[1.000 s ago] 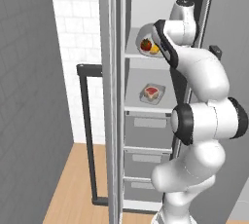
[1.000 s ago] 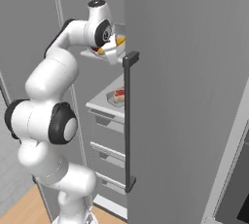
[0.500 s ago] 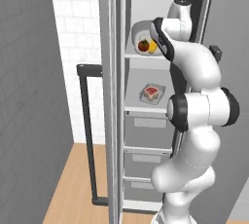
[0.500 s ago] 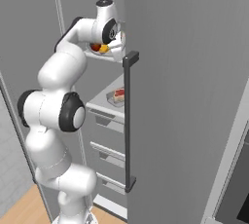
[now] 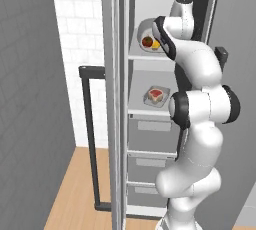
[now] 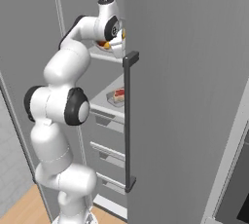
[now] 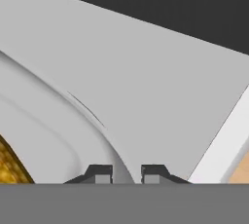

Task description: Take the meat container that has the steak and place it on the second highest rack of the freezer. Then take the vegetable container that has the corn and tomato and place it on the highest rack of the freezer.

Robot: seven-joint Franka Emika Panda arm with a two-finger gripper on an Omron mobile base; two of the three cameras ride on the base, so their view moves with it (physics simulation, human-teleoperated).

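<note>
At the topmost flat light-grey freezer shelf (image 5: 145, 54) I have the pale round-cornered vegetable container (image 5: 145, 38) at my fingers, tipped up, with the small round red tomato (image 5: 147, 41) and the yellow cob of corn (image 5: 156, 44) inside it. One shelf down, on the second flat grey rack (image 5: 150, 109) just above the grey drawers (image 5: 152, 125), rests the meat container with the red, pale-edged steak (image 5: 156, 94). So I judge only the meat container to be placed; the vegetable container has still to be lowered flat, and let go if I still grip it.

In the hand view my two-finger gripper (image 7: 126, 173) has its dark tips close together on either side of the container's curved pale rim, and a sliver of corn shows at the lower left. I take that as a pinch on the rim, though the tips barely clear the bottom edge, so I cannot tell whether they grip or have just let go.

The container lies straight ahead of the claw and to its left, deeper in the tall narrow grey freezer (image 6: 112, 101). The way out is therefore straight back, away from the rim and past the door with the long dark bar handle (image 6: 129, 121).
</note>
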